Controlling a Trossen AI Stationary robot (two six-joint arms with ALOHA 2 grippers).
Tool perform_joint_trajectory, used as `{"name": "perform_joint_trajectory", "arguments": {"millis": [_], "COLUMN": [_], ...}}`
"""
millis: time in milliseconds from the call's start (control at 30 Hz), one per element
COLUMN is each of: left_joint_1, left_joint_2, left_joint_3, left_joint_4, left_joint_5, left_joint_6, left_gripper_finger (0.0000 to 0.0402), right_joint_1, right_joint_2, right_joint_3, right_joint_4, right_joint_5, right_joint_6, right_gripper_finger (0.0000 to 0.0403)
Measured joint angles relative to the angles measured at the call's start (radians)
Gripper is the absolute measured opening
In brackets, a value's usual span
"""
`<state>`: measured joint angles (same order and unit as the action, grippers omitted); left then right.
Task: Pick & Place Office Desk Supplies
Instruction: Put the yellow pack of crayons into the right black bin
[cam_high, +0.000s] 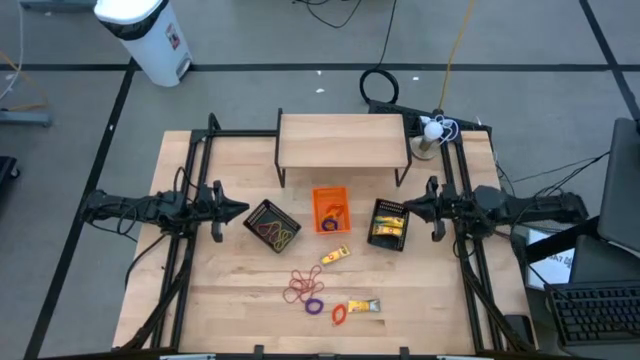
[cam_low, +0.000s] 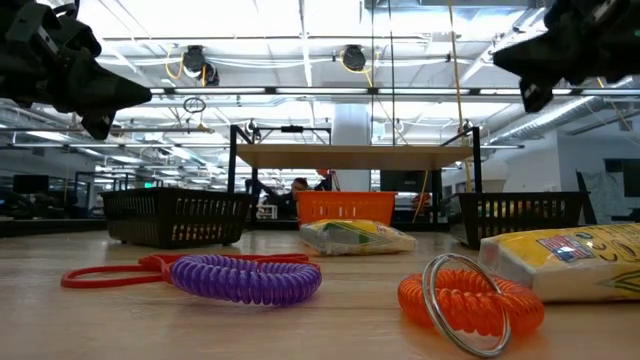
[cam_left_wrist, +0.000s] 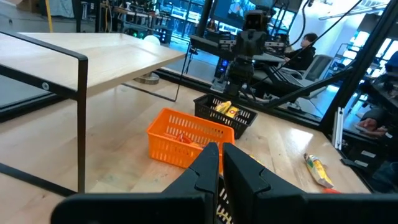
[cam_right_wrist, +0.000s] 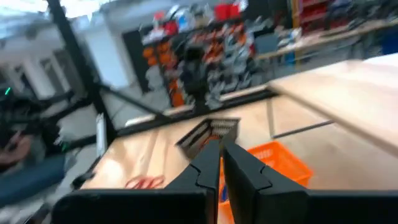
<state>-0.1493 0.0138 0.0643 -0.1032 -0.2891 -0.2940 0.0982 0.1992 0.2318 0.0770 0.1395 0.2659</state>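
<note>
the orange tray (cam_high: 330, 209) holds orange rings, the left mesh tray (cam_high: 272, 226) rubber bands, the right mesh tray (cam_high: 389, 224) yellow packets; left gripper (cam_high: 243, 210) and right gripper (cam_high: 409, 207) hover with fingers together, empty.

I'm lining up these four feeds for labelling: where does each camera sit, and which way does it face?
High view: overhead, looking straight down at the table; both arms show, left gripper and right gripper shut.
Low view: at tabletop level, looking across the purple coil into the room; both arms hang at the top corners.
Left wrist view: on the left arm, facing the orange tray; its own fingers show.
Right wrist view: on the right arm, facing the orange tray; its own fingers show.
Shared: the orange tray appears in all four.
</note>
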Motion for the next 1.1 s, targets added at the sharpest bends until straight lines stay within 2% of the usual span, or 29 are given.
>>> {"name": "perform_joint_trajectory", "arguments": {"millis": [233, 333, 433, 533, 667, 933, 1100], "left_joint_1": [0.000, 0.000, 0.000, 0.000, 0.000, 0.000, 0.000], "left_joint_2": [0.000, 0.000, 0.000, 0.000, 0.000, 0.000, 0.000], "left_joint_3": [0.000, 0.000, 0.000, 0.001, 0.001, 0.001, 0.001], "left_joint_4": [0.000, 0.000, -0.002, -0.004, -0.004, -0.005, -0.005], "left_joint_5": [0.000, 0.000, 0.000, 0.000, 0.000, 0.000, 0.000], "left_joint_6": [0.002, 0.002, 0.002, 0.002, 0.007, 0.010, 0.010], "left_gripper_finger": [0.0021, 0.0021, 0.0021, 0.0021, 0.0021, 0.0021, 0.0021], "right_joint_1": [0.187, 0.277, 0.359, 0.434, 0.527, 0.653, 0.700], "right_joint_2": [0.465, 0.667, 0.848, 0.995, 1.144, 1.322, 1.406], "right_joint_3": [0.235, 0.374, 0.505, 0.621, 0.730, 0.778, 0.779], "right_joint_4": [-0.046, -0.117, -0.161, -0.254, -0.373, -0.368, -0.282], "right_joint_5": [0.043, 0.043, 0.048, 0.099, 0.206, 0.199, 0.205], "right_joint_6": [0.009, 0.011, 0.009, 0.065, 0.163, 0.283, 0.301], "right_gripper_finger": [0.0027, 0.0067, 0.0123, 0.0178, 0.0218, 0.0226, 0.0226]}}
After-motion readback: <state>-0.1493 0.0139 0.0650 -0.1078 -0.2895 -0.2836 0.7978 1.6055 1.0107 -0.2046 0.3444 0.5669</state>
